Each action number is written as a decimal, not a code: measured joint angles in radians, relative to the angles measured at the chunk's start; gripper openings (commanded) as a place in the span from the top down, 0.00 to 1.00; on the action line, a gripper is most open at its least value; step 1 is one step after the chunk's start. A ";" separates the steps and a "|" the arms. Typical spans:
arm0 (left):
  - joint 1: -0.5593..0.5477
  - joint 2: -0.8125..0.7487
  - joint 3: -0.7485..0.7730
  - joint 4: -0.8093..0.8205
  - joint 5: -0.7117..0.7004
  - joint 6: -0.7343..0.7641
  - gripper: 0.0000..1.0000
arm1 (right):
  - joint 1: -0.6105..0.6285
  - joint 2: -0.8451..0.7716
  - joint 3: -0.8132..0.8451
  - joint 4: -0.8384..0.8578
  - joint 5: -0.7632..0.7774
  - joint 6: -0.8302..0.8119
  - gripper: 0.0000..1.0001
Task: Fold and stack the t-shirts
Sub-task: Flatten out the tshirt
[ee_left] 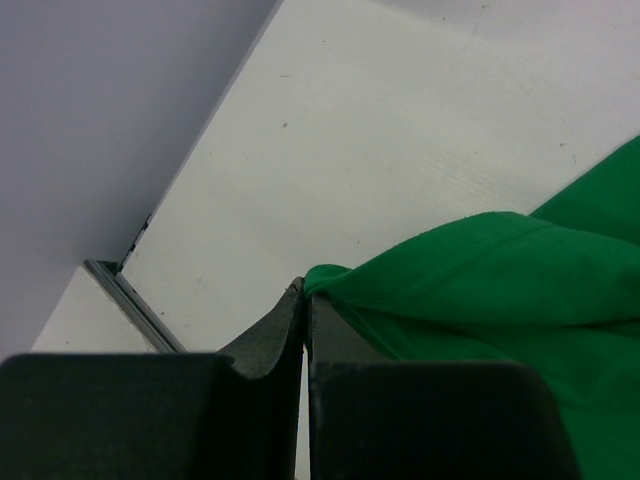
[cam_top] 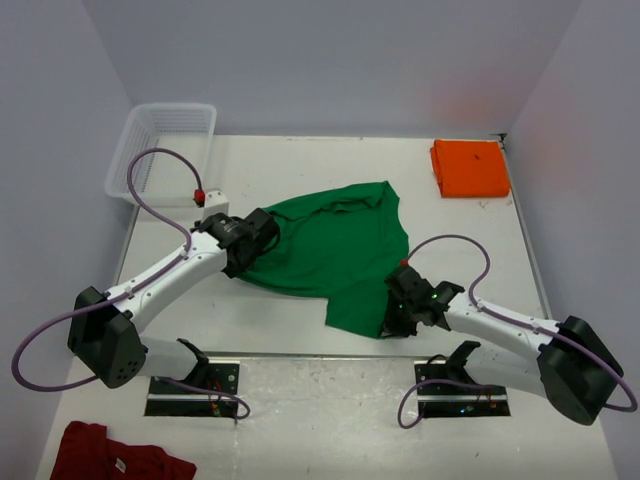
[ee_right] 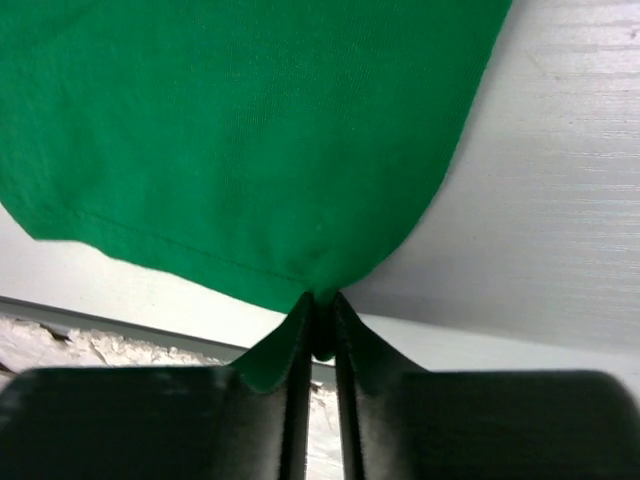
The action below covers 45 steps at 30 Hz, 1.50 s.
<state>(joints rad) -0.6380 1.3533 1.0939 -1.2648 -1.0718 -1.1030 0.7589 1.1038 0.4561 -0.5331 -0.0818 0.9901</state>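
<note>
The left gripper [ee_left: 303, 297] is closed tight on an edge of the bright green cloth t-shirt [cam_top: 335, 250]. The right gripper [ee_right: 320, 305] pinches its lower corner, probably to stretch it flat at the frame centre. The folded bright orange cloth t-shirt [cam_top: 470, 168] lies at the upper right on the white table [cam_top: 280, 318].

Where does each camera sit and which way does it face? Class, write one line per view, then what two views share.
Top external: above and behind the robot, looking down at the table, left arm, right arm, green t-shirt, folded orange t-shirt.
Left wrist: on the left arm, facing along the left gripper, shut on the green t-shirt's edge.
Right wrist: on the right arm, facing along the right gripper, pinching its hem.
Shared: both wrist views show the green t-shirt.
</note>
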 measured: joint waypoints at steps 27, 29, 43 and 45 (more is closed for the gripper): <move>-0.143 -0.258 0.215 0.300 0.128 0.450 1.00 | -0.129 0.285 1.076 -0.268 0.447 -0.513 1.00; -0.143 -0.300 0.264 0.337 0.130 0.510 1.00 | -0.181 0.289 1.178 -0.299 0.468 -0.578 1.00; -0.143 -0.394 0.531 0.396 0.133 0.795 1.00 | -0.261 0.289 1.764 -0.446 0.479 -0.829 1.00; -0.143 -0.404 0.560 0.397 0.174 0.818 1.00 | -0.254 0.270 1.814 -0.452 0.467 -0.853 1.00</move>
<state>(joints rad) -0.7811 0.9489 1.6543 -0.8677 -0.8974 -0.2852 0.5049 1.3743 2.2700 -0.9852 0.3855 0.1368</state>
